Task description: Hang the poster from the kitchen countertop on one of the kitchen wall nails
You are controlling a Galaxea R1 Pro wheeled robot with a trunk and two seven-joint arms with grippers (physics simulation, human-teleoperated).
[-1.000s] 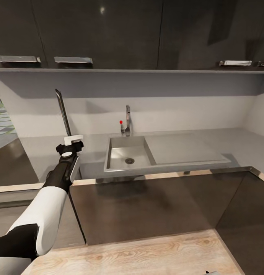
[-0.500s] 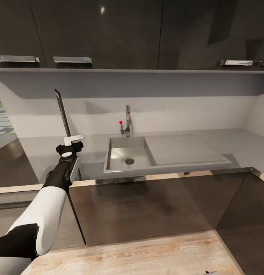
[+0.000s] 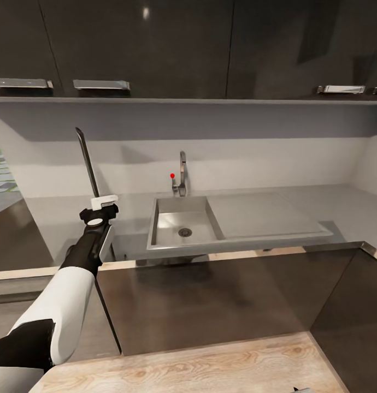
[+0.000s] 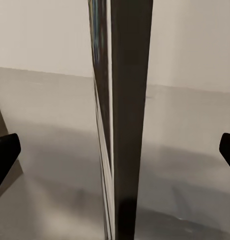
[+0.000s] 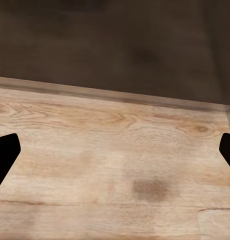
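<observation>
While the left arm reaches out over the table (image 3: pixel 57 218), its hand (image 3: pixel 100 206) is wide open around the poster (image 3: pixel 87 161), which stands upright and edge-on, leaning slightly left, on the grey surface and in front of the pale back wall. From the left wrist camera the poster (image 4: pixel 122 120) is a dark, thin slab running straight up the middle, with the black fingertips (image 4: pixel 5 155) showing at either side. To the right, well apart from the poster, a steel sink (image 3: pixel 183 224) is set into the table, with a tap (image 3: pixel 181 173) behind it. Dark wall cabinets (image 3: pixel 155 49) hang above. The right hand (image 5: pixel 115 155) is wide open, holding nothing, over the wooden floor (image 5: pixel 115 150).
</observation>
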